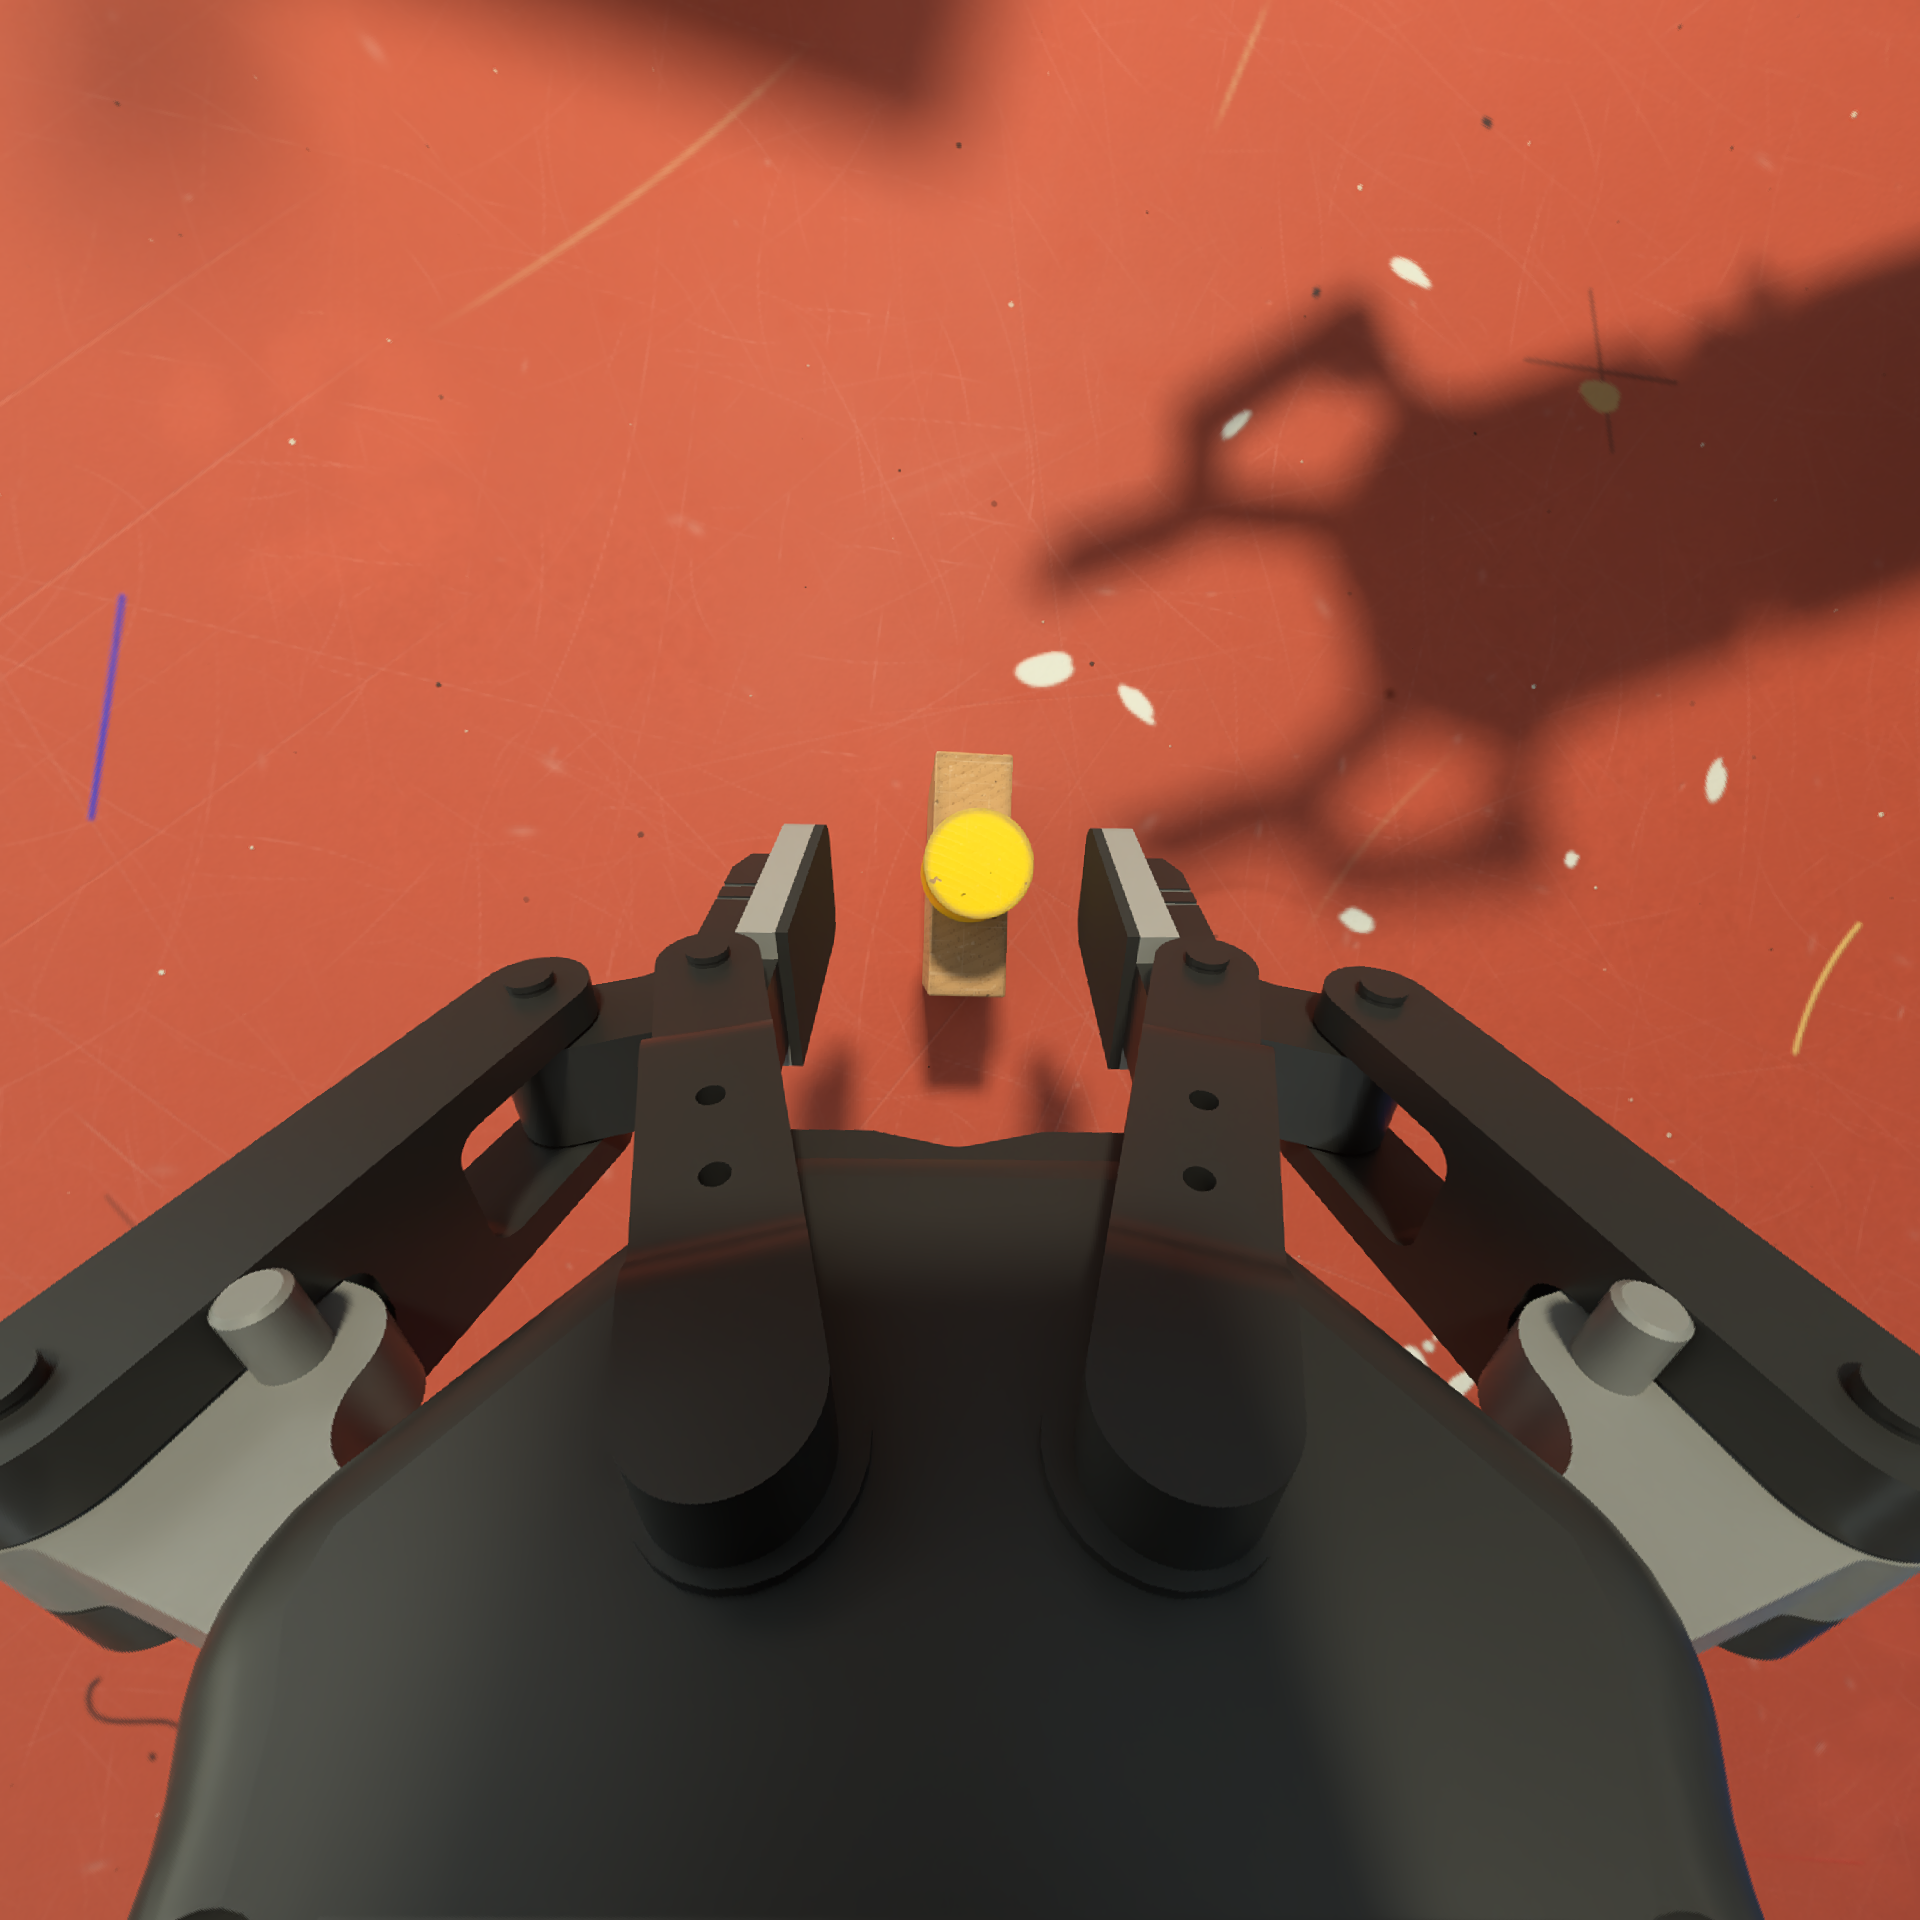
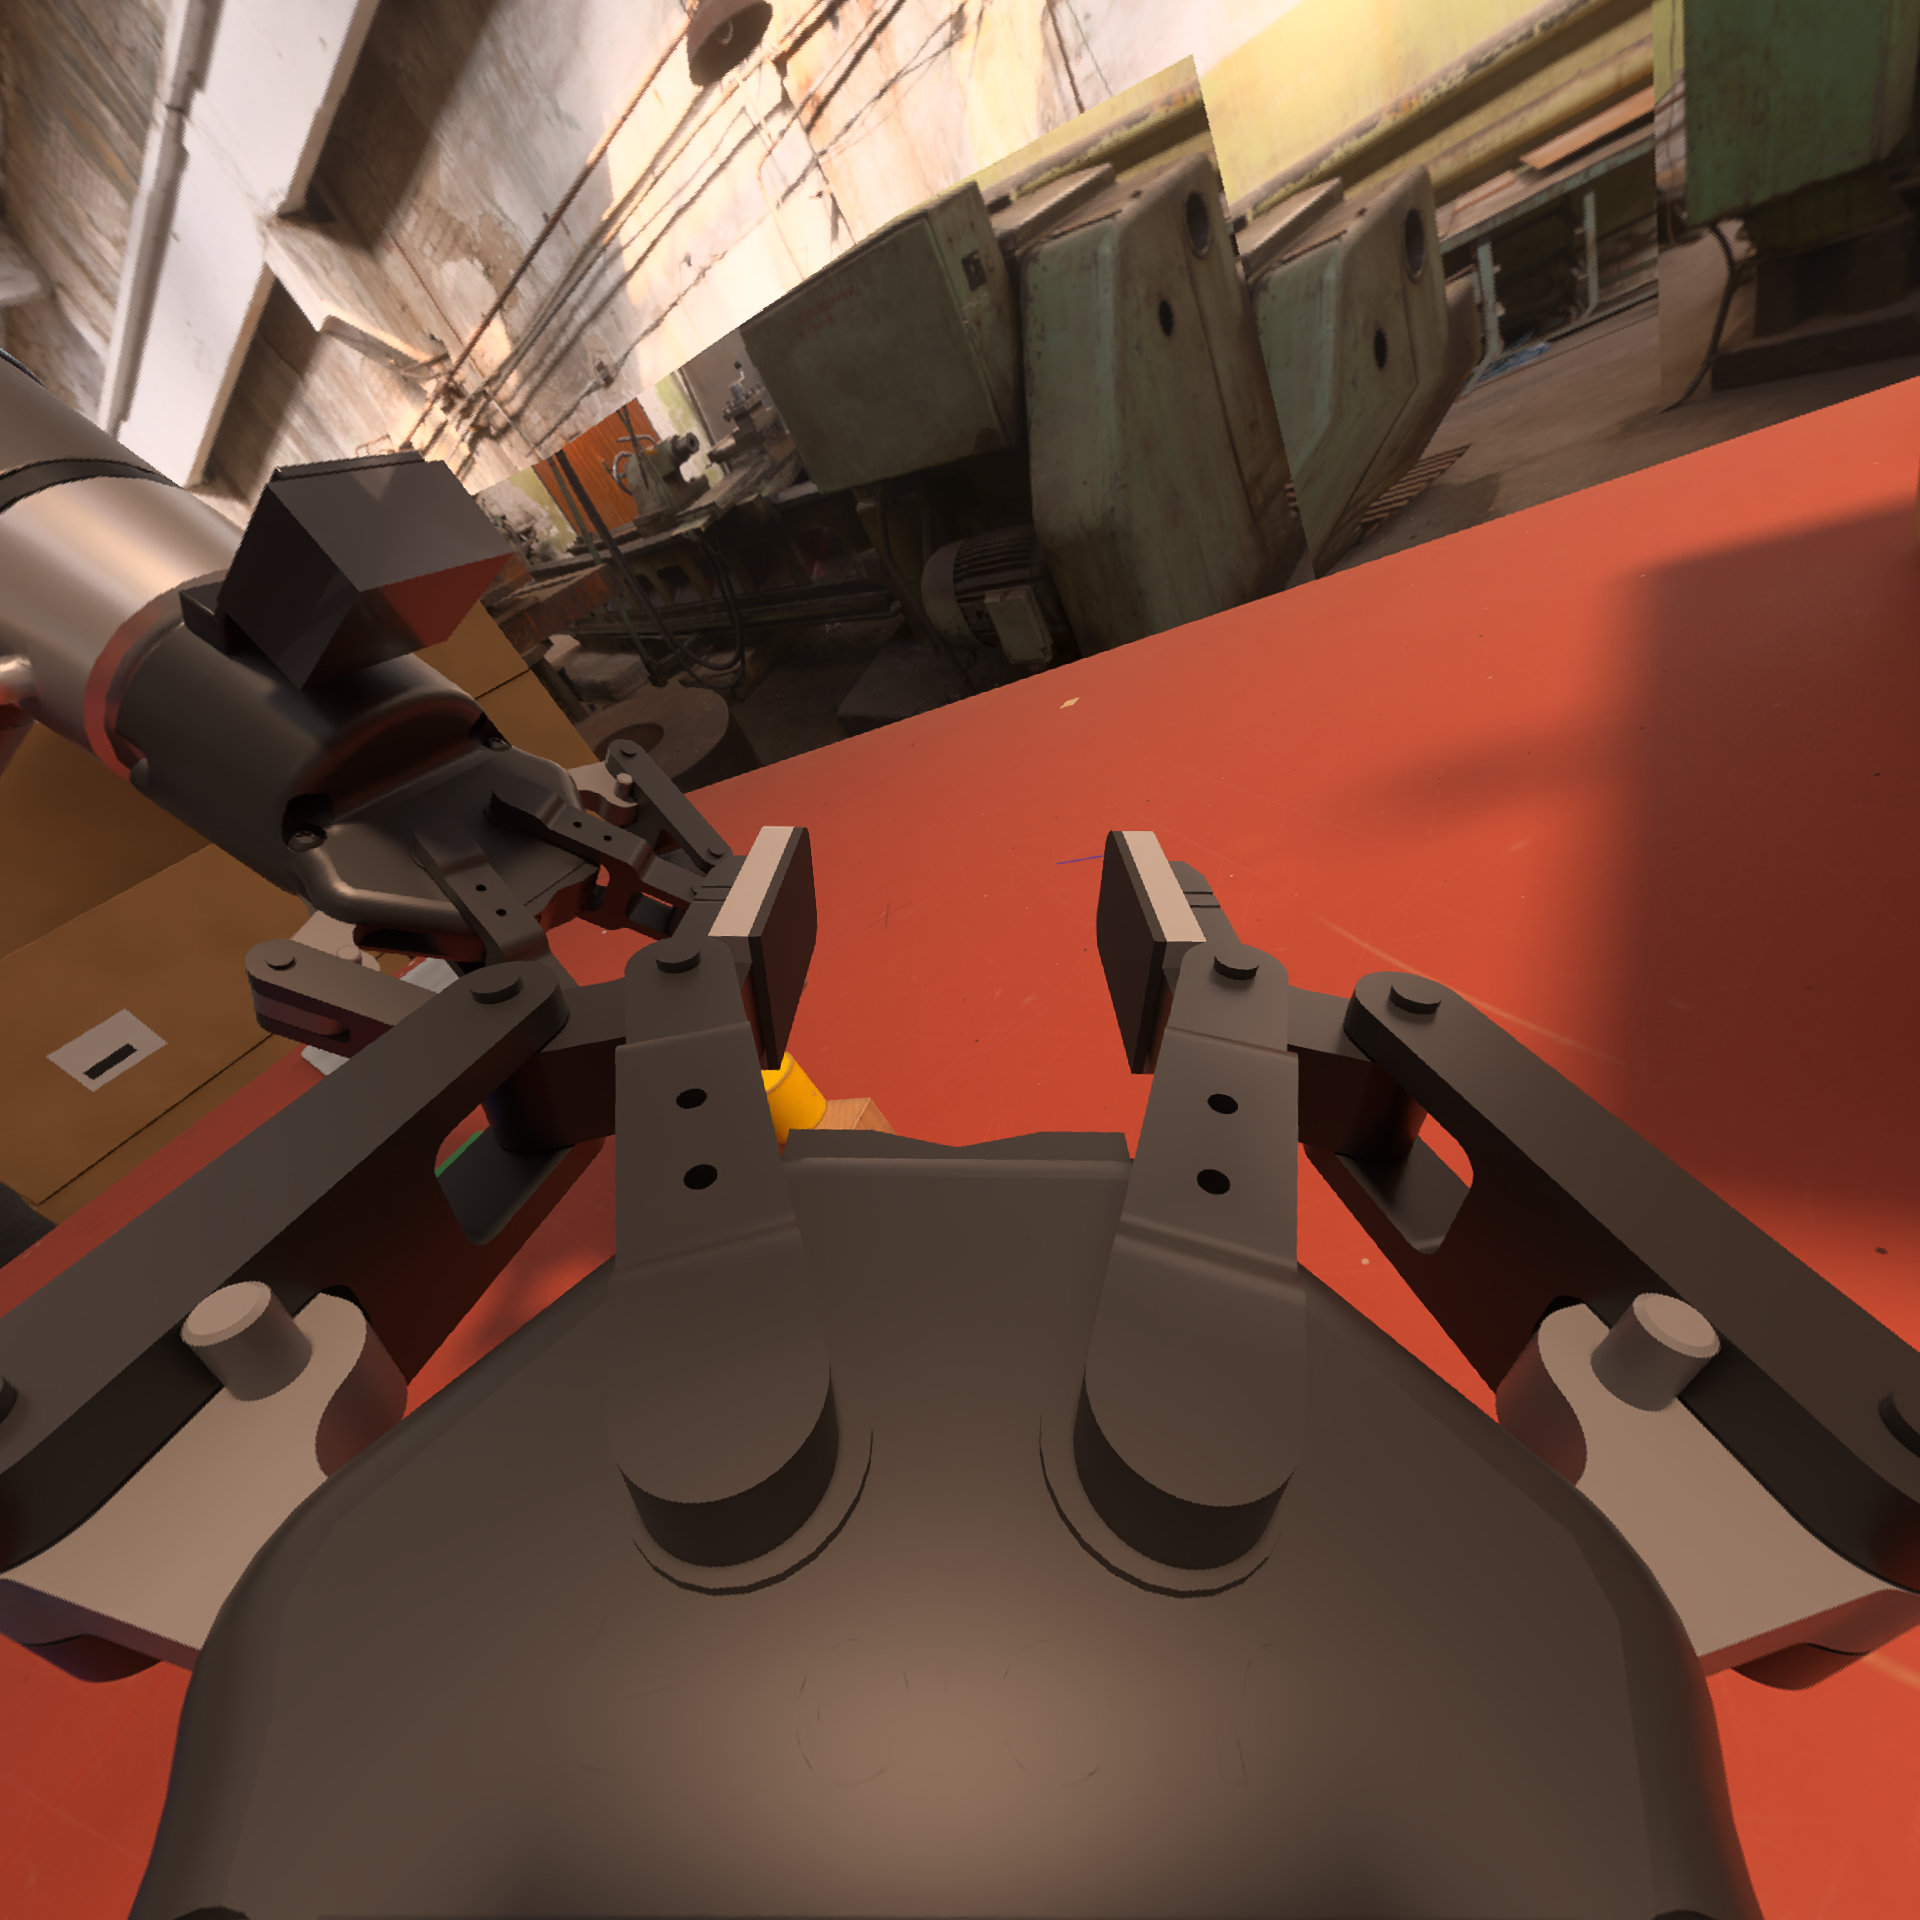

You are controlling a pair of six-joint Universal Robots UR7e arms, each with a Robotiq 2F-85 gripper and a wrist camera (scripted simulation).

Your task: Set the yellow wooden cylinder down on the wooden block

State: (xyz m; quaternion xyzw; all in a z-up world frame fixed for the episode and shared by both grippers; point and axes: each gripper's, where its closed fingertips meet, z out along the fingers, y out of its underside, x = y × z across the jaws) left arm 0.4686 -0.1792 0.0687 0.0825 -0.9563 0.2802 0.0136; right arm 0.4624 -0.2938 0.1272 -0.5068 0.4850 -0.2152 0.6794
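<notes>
Red table (image 1: 520, 468) fills the left wrist view: scratched, speckled with white flecks, a purple line (image 1: 106, 707) well to the left of the block, an orange curved mark (image 1: 1825, 987) well to its right. Gripper shadow (image 1: 1455, 582) falls on the table beyond and right of the block.

Right wrist view: behind the table edge, green machines (image 2: 1091, 395) and a workshop wall. Cardboard box (image 2: 135, 987) off the left side, past the left arm (image 2: 125, 582).

Left gripper (image 1: 956, 914) sits above the block (image 1: 968, 945), jaws released, fingers (image 1: 805, 914) spread to either side of the cylinder, clear gap on both sides, touching nothing.

Right gripper (image 2: 956, 935) is off to the side, tilted toward the far table edge, jaws released and empty. Its own body blocks most of the block in that view.

Block lies flat on the table, long axis running away from the left camera.

Yellow cylinder (image 1: 977, 865) stands upright on the block, roughly mid-length, its round top slightly wider than the block. In the right wrist view only a sliver of the cylinder (image 2: 792, 1096) and a block corner (image 2: 860, 1114) show, beside the left finger.
</notes>
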